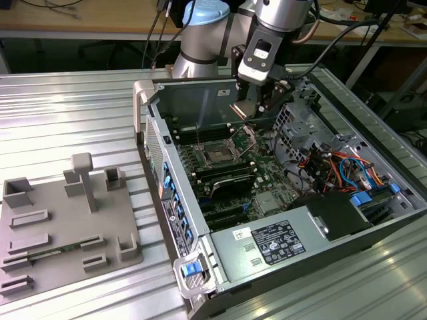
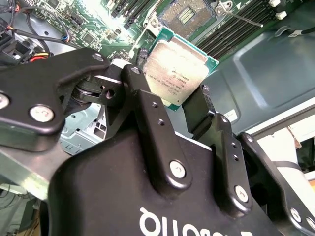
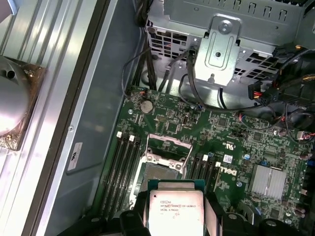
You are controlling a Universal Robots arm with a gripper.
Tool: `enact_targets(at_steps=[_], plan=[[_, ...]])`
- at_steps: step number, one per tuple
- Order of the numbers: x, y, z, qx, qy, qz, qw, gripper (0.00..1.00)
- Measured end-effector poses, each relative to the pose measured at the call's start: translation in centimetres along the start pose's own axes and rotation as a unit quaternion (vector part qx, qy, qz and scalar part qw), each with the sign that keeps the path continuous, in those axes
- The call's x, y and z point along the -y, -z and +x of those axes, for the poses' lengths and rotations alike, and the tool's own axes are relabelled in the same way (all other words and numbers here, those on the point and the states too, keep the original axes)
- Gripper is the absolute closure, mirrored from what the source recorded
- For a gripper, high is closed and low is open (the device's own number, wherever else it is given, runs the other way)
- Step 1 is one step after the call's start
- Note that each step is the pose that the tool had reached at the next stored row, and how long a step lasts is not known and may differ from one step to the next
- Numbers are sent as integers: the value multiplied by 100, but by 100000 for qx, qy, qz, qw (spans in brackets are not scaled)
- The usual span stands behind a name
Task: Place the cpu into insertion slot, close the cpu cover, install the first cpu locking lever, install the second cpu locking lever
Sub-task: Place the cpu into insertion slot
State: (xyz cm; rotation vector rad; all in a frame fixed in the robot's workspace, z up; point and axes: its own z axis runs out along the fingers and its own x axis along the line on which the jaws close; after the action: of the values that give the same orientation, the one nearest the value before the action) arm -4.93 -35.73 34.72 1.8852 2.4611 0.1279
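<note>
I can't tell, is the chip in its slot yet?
Out. The gripper grips the cpu, apart from the empty insertion slot.

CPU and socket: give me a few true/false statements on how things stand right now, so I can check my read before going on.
1. The hand grips the cpu between its fingers. True.
2. The cpu is seated in the insertion slot. False: the slot is empty and the cpu is held above the board.
3. The cpu cover is shut over the slot. False: it stands raised, leaving the slot open.
4. The computer case lies open on a ribbed metal table. True.
5. The grey tray is on the exterior view's right of the case. False: the grey tray lies on the exterior view's left of the case.
</note>
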Motion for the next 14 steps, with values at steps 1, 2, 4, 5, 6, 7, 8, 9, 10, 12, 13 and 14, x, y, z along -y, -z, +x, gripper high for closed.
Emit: enact_targets(at_steps=[1,2,4,5,6,7,8,9,10,12,13,14], plan=[[1,-1,0,34,-375,-7,99999,45],[1,-1,0,57,-635,-8,99998,45],[2,-1,0,123,-1374,-24,99990,45],[3,-1,1,165,-1872,-33,99982,45],[3,-1,1,191,-2143,-40,99977,45],[3,-1,1,197,-2199,-40,99976,45],[3,0,1,203,-2243,-41,99975,45],[3,0,1,203,-2266,-39,99974,45],[3,-1,1,205,-2282,-42,99974,45],[3,0,1,210,-2320,-40,99973,45],[4,0,1,212,-2345,-41,99972,45],[3,0,1,213,-2362,-41,99972,45]])
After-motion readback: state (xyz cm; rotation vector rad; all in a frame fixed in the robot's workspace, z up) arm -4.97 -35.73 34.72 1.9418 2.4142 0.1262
